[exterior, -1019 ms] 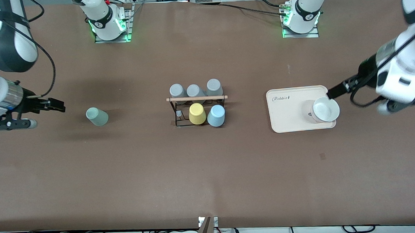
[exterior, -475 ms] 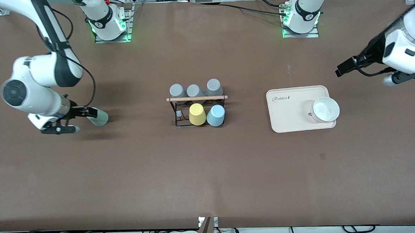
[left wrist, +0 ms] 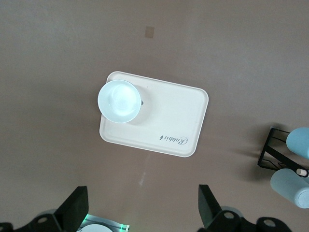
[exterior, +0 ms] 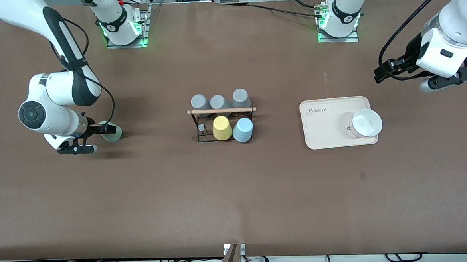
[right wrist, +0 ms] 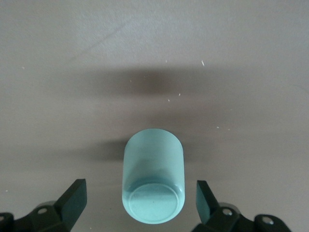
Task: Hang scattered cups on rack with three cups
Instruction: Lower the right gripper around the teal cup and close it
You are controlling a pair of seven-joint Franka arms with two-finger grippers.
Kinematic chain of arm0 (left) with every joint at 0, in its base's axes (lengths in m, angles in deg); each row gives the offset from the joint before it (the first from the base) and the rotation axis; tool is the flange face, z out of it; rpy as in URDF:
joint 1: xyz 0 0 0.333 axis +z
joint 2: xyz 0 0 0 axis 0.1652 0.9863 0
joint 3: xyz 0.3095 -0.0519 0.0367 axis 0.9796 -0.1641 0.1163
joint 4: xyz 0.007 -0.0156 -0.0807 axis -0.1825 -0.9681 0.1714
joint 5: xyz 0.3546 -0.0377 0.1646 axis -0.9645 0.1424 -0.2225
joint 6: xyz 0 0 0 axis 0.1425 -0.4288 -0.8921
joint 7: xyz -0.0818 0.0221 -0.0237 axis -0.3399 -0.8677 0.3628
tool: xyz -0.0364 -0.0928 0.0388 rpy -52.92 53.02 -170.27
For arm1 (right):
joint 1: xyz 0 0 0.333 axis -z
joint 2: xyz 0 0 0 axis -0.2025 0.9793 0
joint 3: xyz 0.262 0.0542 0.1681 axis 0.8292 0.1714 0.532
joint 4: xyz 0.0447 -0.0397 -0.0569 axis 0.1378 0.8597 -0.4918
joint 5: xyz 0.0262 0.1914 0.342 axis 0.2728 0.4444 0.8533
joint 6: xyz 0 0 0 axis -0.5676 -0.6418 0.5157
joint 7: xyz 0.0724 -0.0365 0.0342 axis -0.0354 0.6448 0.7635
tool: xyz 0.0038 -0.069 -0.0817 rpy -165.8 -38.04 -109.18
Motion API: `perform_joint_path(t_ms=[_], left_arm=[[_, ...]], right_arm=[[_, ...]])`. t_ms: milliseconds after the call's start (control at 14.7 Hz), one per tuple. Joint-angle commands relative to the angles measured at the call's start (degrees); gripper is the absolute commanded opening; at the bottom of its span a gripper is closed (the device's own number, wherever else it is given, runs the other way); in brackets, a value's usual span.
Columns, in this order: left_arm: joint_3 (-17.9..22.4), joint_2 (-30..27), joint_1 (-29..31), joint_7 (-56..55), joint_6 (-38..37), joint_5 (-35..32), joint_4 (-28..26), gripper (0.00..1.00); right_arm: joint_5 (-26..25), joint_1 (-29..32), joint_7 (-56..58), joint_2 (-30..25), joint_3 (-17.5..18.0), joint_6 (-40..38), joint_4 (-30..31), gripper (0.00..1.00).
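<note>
Front view: the light blue cup (exterior: pixel 243 129) already sits on the rack (exterior: pixel 222 121), while the mint-green cup (exterior: pixel 112 131) lies on the surface at my right pincer (exterior: pixel 106 129). Left wrist view: my left pincer (left wrist: pixel 142 209) waits released above the cream tray (left wrist: pixel 169 125). Right wrist view: released fingers (right wrist: pixel 75 195) flank the cup without touching, so I judge grasping and hanging remain.

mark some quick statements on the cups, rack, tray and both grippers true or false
1. The mint-green cup lies between the open right gripper's fingers. True.
2. The left gripper holds the white cup. False: it is open and empty, off the cream tray.
3. The yellow cup sits on the tray. False: it is on the rack.
4. The light blue cup is beside the yellow cup. True.
</note>
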Motion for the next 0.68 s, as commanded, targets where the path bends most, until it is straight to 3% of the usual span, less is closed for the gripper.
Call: perform_joint_path(t_ms=[0, 611], left_arm=[[-0.8, -1.0, 0.5, 1.1, -1.3, -1.1, -0.3, 1.0], [-1.1, -1.1, 0.3, 0.9, -1.3, -0.6, -0.1, 1.0]], right_arm=[[-0.5, 0.3, -0.8, -0.1, 0.3, 1.0, 1.6, 1.0], [-0.5, 0.4, -0.8, 1.8, 0.2, 1.0, 1.6, 1.0]])
